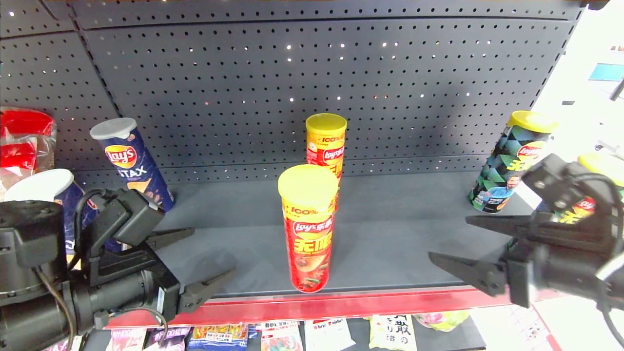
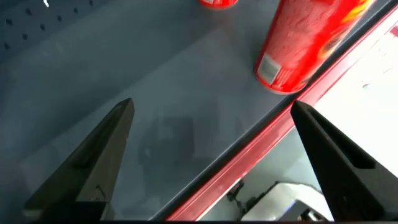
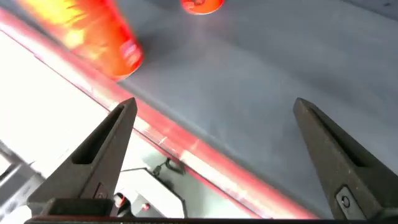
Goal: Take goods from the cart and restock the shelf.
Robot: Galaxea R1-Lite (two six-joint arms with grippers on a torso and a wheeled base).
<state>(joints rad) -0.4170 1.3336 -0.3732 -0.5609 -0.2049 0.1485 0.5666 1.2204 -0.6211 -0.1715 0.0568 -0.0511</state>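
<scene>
A red chip can with a yellow lid (image 1: 308,229) stands upright near the front edge of the grey shelf (image 1: 390,234). A second matching can (image 1: 325,141) stands behind it. My left gripper (image 1: 212,253) hangs open and empty at the shelf's front left, a short way left of the front can. My right gripper (image 1: 448,238) is open and empty at the front right. The left wrist view has the front can (image 2: 298,43) beyond the open left gripper (image 2: 211,109). In the right wrist view that can (image 3: 93,31) lies off to the side of the open right gripper (image 3: 214,106).
Two blue cans (image 1: 131,163) stand at the shelf's left, beside red bags (image 1: 22,141). A green can (image 1: 512,163) and another yellow-lidded can (image 1: 597,185) stand at the right. A red strip (image 1: 341,304) edges the shelf front; snack packets (image 1: 292,336) lie below. A pegboard backs the shelf.
</scene>
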